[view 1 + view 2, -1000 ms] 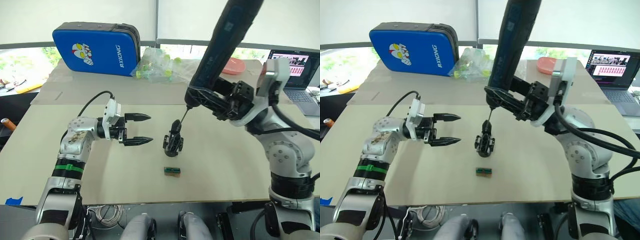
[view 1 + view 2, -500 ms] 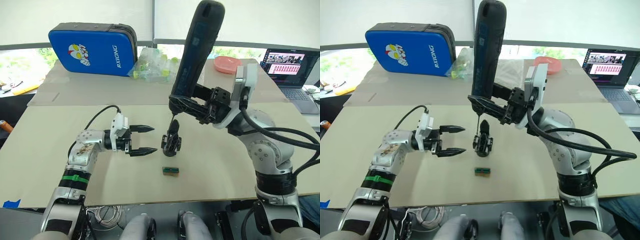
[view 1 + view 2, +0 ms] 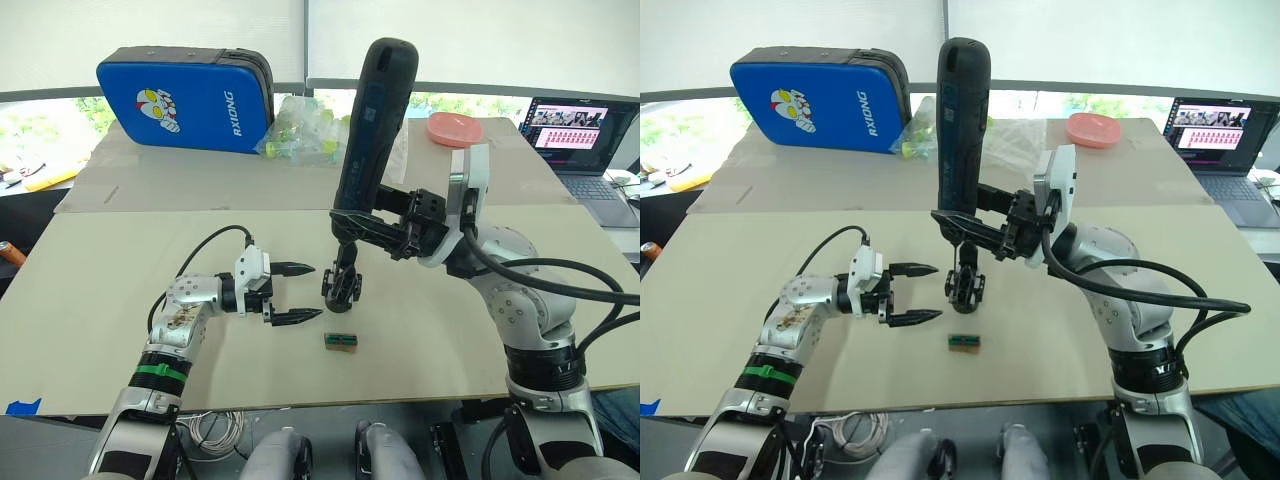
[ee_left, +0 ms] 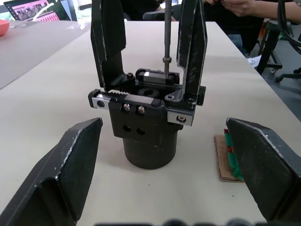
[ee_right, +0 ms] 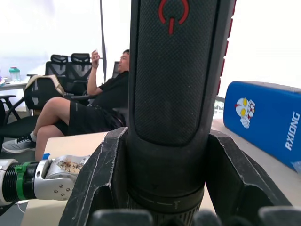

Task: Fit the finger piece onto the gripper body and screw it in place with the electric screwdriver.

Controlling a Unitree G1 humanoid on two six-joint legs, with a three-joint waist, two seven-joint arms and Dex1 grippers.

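My right fingers (image 3: 385,232) pinch the electric screwdriver (image 3: 372,120) upright, its thin bit (image 4: 167,35) reaching down into the top of the gripper body (image 3: 343,283), which stands mid-bench (image 3: 90,270). My left fingers (image 3: 296,293) are spread (nothing between them), just beside the body. A small green-and-brown block (image 3: 342,341) lies near it.

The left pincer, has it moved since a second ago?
Yes. The left pincer, open, has closed in toward the small black gripper body standing on the beige table; the gap between them is narrower.
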